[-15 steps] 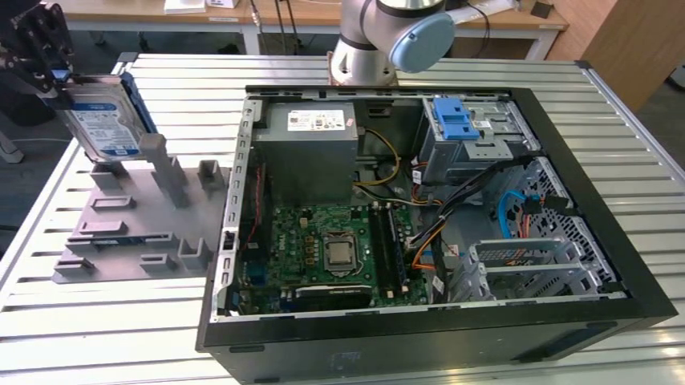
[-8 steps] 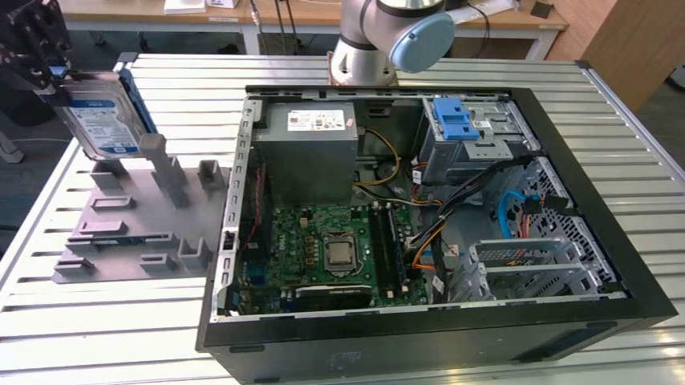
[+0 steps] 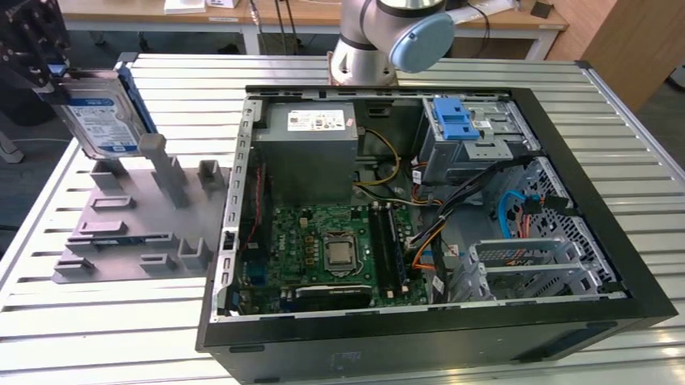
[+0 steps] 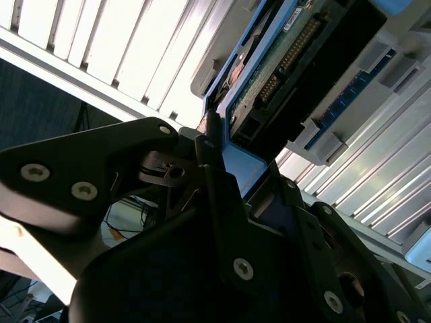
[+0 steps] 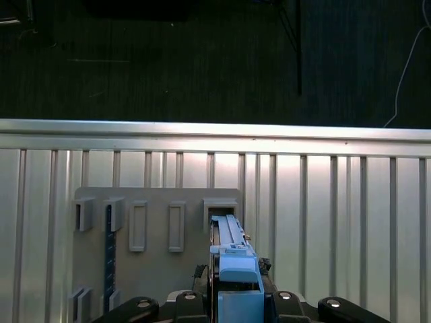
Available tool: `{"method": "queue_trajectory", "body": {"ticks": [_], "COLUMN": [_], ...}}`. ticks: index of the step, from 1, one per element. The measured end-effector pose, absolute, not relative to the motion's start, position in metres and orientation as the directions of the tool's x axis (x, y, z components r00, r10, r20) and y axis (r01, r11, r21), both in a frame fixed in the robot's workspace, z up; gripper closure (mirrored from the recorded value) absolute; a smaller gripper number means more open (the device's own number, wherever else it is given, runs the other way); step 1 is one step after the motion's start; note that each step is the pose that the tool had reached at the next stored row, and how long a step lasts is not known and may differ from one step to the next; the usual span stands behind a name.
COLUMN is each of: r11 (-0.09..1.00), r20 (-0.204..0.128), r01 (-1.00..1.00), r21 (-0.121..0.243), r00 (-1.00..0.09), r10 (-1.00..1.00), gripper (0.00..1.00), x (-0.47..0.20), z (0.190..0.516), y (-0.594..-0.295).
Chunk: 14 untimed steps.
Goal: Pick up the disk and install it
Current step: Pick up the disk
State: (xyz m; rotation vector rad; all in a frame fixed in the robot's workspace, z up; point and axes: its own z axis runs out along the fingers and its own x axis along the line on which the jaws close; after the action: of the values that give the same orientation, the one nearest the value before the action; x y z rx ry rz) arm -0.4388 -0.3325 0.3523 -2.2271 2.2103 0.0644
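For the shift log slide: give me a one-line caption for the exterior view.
Gripper grips the disk upright at the grey holder, beside the open computer case.

black gripper [image 3: 54, 76], silver arm [image 3: 358, 48]

Flat, rectangular, silver-grey disk [image 3: 104, 120], white-and-blue label on its broad face, blue plastic rails along its long edges. Stood on edge and leaning a little, at the exterior view's far left, clamped at its upper end in the hand [image 3: 51, 79]. Poised over the grey slotted holder [image 3: 128, 241] on the desk [image 3: 64, 337]; touching it or not, impossible to tell. Edge-on in the first wrist view, blue rail foremost; green underside with connector pins in the second wrist view.
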Motion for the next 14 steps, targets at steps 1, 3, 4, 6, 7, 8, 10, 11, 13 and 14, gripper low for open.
{"method": "queue_trajectory", "body": {"ticks": [1, 3, 4, 6, 7, 8, 10, 11, 13, 14], "r11": [-0.008, -0.008, -0.008, -0.008, -0.008, -0.008, -0.008, -0.008, -0.008, -0.008], "r20": [-0.031, -0.031, -0.031, -0.031, -0.031, -0.031, -0.031, -0.031, -0.031, -0.031], "r01": [-1.0, -1.0, -1.0, -1.0, -1.0, -1.0, -1.0, -1.0, -1.0, -1.0], "r21": [0.027, 0.027, 0.027, 0.027, 0.027, 0.027, 0.027, 0.027, 0.027, 0.026], "r00": [0.007, 0.007, 0.007, 0.007, 0.007, 0.007, 0.007, 0.007, 0.007, 0.007], "r10": [-0.999, -0.999, -0.999, -0.999, -0.999, -0.999, -0.999, -0.999, -0.999, -0.999], "gripper": [0.63, 0.63, 0.63, 0.63, 0.63, 0.63, 0.63, 0.63, 0.63, 0.63], "x": [-0.4389, -0.4388, -0.4388, -0.4389, -0.4389, -0.4388, -0.4388, -0.4388, -0.4388, -0.4388], "z": [0.3529, 0.3542, 0.3551, 0.3563, 0.3568, 0.3574, 0.3585, 0.3594, 0.361, 0.3617], "y": [-0.3325, -0.3325, -0.3325, -0.3325, -0.3325, -0.3325, -0.3325, -0.3325, -0.3325, -0.3325]}}
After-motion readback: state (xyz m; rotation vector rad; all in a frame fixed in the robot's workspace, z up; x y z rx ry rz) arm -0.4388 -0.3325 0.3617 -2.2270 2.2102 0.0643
